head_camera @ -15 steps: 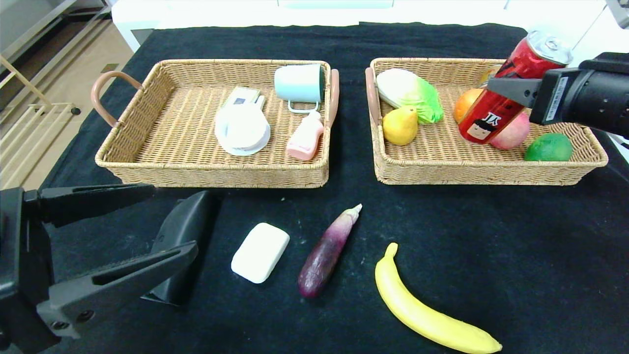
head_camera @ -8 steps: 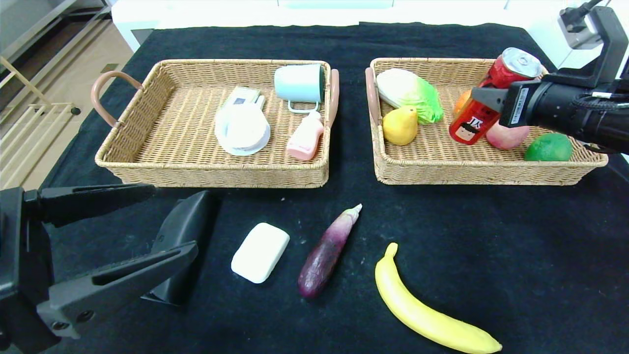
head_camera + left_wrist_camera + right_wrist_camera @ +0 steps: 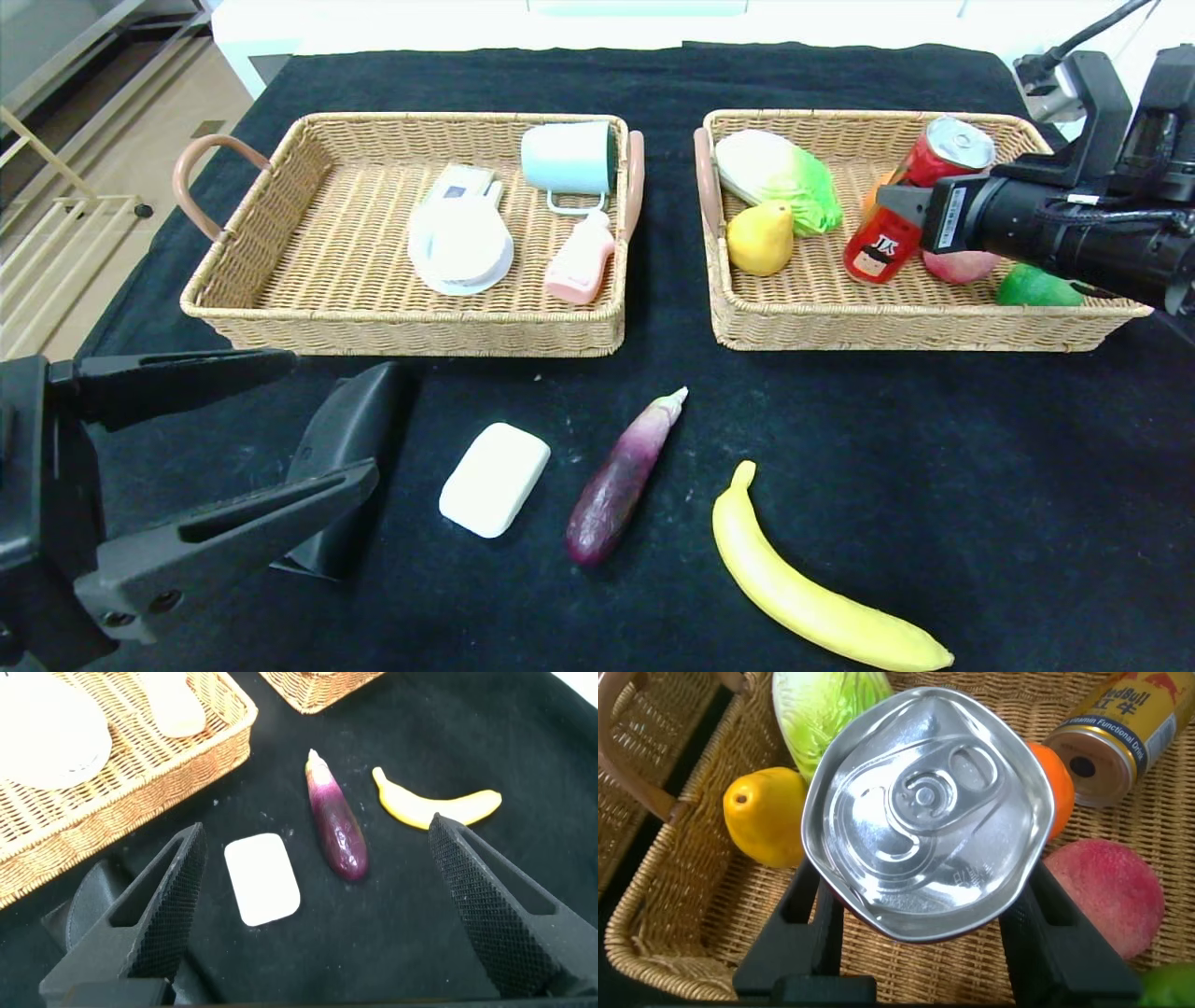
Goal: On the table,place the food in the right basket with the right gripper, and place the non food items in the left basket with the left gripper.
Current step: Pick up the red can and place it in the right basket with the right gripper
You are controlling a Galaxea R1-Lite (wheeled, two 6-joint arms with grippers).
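Having come down and inward since a moment ago, now tilting low inside the right basket [image 3: 924,322]: red drink can [image 3: 896,210], pinched at its middle by the right hand [image 3: 901,207], silver top leaning toward the far rim. Lying around the can in that basket: yellow pear [image 3: 760,239], cabbage [image 3: 780,179], orange [image 3: 1053,777], peach [image 3: 962,265] just beside the can, lime [image 3: 1034,287] and, seen from the right wrist, a gold can [image 3: 1111,739] on its side.

Hanging low over the near left part of the table [image 3: 980,485], fingers spread wide and gripping nothing: left hand [image 3: 327,425]. Sitting between and just behind those fingers: black wedge-shaped case [image 3: 350,439]. Lying on the cloth in a row from there toward the right: white soap-like bar [image 3: 495,480], purple eggplant [image 3: 624,478], yellow banana [image 3: 822,602], each apart from the next.

Resting in the left basket [image 3: 401,322]: round white dish [image 3: 461,245], small white device [image 3: 457,185] behind it, pale blue cup [image 3: 569,159] on its side, pink bottle [image 3: 581,259].
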